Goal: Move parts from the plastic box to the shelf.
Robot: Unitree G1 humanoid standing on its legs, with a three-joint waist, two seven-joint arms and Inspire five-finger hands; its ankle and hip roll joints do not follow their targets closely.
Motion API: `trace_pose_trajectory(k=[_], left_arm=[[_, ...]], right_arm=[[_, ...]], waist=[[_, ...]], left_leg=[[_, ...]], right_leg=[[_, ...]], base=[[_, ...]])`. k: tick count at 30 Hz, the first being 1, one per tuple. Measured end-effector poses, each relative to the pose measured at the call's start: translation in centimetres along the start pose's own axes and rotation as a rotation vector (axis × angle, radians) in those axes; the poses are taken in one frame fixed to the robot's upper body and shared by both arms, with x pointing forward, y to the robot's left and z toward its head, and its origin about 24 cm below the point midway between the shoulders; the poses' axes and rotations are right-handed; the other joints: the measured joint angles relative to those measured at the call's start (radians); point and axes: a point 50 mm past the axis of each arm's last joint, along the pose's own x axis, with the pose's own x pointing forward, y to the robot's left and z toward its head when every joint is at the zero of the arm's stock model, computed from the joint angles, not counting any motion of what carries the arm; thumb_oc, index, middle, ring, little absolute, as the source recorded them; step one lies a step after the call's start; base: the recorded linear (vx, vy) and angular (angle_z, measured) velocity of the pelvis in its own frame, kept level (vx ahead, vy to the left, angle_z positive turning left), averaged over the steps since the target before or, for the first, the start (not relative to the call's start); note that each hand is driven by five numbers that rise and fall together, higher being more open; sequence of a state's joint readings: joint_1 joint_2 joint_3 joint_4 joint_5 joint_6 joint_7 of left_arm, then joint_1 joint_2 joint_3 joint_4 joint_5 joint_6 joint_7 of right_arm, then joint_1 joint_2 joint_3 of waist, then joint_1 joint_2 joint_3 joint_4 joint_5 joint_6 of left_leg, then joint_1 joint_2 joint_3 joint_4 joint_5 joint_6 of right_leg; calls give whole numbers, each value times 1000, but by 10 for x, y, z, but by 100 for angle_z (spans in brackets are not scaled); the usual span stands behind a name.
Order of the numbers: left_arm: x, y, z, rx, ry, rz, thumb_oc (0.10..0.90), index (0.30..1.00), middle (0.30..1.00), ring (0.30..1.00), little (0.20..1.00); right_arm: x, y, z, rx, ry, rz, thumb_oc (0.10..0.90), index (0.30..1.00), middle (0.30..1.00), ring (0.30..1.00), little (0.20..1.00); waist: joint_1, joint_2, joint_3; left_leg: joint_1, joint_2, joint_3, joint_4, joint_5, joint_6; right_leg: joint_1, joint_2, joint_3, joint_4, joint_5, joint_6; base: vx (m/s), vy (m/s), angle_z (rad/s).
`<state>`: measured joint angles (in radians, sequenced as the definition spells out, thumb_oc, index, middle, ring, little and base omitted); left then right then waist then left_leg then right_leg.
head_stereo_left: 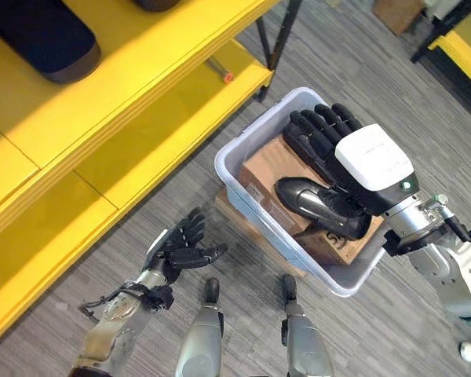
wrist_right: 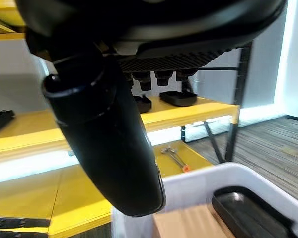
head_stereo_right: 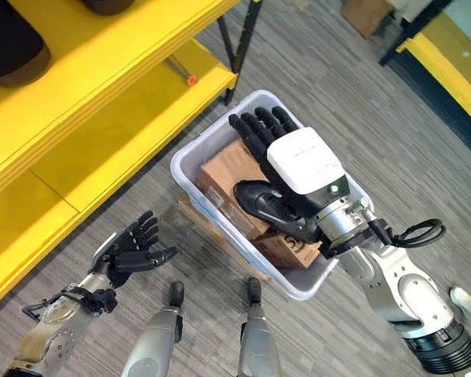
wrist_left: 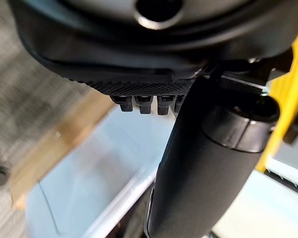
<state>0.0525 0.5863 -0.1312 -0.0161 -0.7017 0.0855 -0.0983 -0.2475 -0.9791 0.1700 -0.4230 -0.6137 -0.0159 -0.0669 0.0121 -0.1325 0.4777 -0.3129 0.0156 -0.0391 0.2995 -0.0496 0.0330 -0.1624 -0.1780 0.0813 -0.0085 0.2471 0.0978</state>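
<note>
Box: pale grey-white plastic box with rounded corners, open on top, standing on the grey striped floor just off the lower yellow shelf's front edge, set askew to that edge.
Under the box: a flat piece of brown cardboard or board sticks out from beneath its long wall on the robot's side.
Contents: brown cardboard cartons lie flat inside and cover most of the bottom; a black, shallow, tray-like plastic part lies at the box's far end.
Shelf: yellow rack with black metal legs, two levels in sight.
Parts on the shelf: dark, rounded-edged black parts rest on the upper level.
</note>
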Motion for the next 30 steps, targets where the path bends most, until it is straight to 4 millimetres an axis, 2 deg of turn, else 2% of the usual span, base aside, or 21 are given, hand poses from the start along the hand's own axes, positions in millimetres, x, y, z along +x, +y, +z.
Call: trace_pose_trajectory(k=[1, 3, 4, 5, 7, 8, 9, 11, 14, 25, 30], left_arm=[[1, 1, 4, 11, -10, -4, 900, 1000, 1000, 1000, 1000], [1, 1, 5, 13, -13, -2, 900, 1000, 1000, 1000, 1000], [-1, 0, 1, 9, 3, -5, 900, 1000, 1000, 1000, 1000], [-7, -1, -5, 2, 22, -5, 900, 1000, 1000, 1000, 1000], [-12, -3, -7, -3, 38, -11, 900, 1000, 1000, 1000, 1000], [-10, -3, -3, 2, 24, -11, 900, 1000, 1000, 1000, 1000], [-9, -2, -1, 3, 20, -10, 900, 1000, 1000, 1000, 1000], [-8, -1, 1, 3, 11, -6, 900, 1000, 1000, 1000, 1000], [-11, 0, 0, 0, 12, 3, 900, 1000, 1000, 1000, 1000], [-13, 7, 6, 12, -3, 29, 900, 1000, 1000, 1000, 1000], [-9, 5, 9, 15, -11, 19, 900, 1000, 1000, 1000, 1000]], right_arm=[[0, 1, -3, 7, 13, 5, 900, 1000, 1000, 1000, 1000], [1, 6, -9, 35, 41, 19, 900, 1000, 1000, 1000, 1000], [-1, 8, -10, 44, 48, 28, 900, 1000, 1000, 1000, 1000], [-4, 11, -11, 53, 54, 49, 900, 1000, 1000, 1000, 1000], [-11, 10, -15, 73, 80, 56, 900, 1000, 1000, 1000, 1000], [-13, 7, -18, 74, 103, 47, 900, 1000, 1000, 1000, 1000], [-14, 8, -19, 82, 113, 49, 900, 1000, 1000, 1000, 1000], [-15, 8, -19, 92, 119, 52, 900, 1000, 1000, 1000, 1000], [-21, 15, -19, 103, 135, 83, 900, 1000, 1000, 1000, 1000], [-22, 17, -15, 109, 89, 90, 900, 1000, 1000, 1000, 1000], [-20, 13, -10, 64, 28, 60, 900, 1000, 1000, 1000, 1000]], waist=[[14, -17, 2], [35, -30, 8], [34, -31, 8], [34, -46, 14], [18, -54, 13], [12, -68, 16], [12, -71, 14], [9, -69, 15], [-15, -63, 17], [-8, -49, 28], [-9, -26, 44]], left_leg=[[-1, 5, 20, -6, -6, -9], [-1, 48, 39, -6, -15, -25], [9, 63, 44, -12, -14, -27], [53, 90, 69, -37, -11, -36], [81, 105, 70, -56, -22, -66], [80, 107, 78, -59, -23, -77], [73, 108, 87, -53, -24, -83], [59, 113, 89, -29, -37, -90], [16, 139, 103, -3, -38, -96], [14, 138, 115, -4, -32, -103], [-17, 143, 113, 8, -32, -104]], right_leg=[[-1, 0, -39, 13, -28, 24], [-2, 36, -46, 11, -45, 36], [4, 49, -54, 10, -47, 36], [32, 70, -75, 0, -50, 37], [74, 84, -95, -39, -61, 27], [74, 83, -101, -46, -88, 17], [72, 83, -102, -51, -101, 8], [68, 85, -103, -55, -128, -4], [27, 108, -94, -50, -117, -17], [15, 104, -89, -49, -113, -16], [-13, 109, -91, -42, -113, -16]], base=[[32, -103, 27], [51, -130, -6], [65, -169, -25], [62, -144, -26], [52, -80, -13], [38, -30, -7], [31, -11, -14], [30, -6, -12], [15, -8, -18], [-22, -39, -3], [-55, -58, -1]])
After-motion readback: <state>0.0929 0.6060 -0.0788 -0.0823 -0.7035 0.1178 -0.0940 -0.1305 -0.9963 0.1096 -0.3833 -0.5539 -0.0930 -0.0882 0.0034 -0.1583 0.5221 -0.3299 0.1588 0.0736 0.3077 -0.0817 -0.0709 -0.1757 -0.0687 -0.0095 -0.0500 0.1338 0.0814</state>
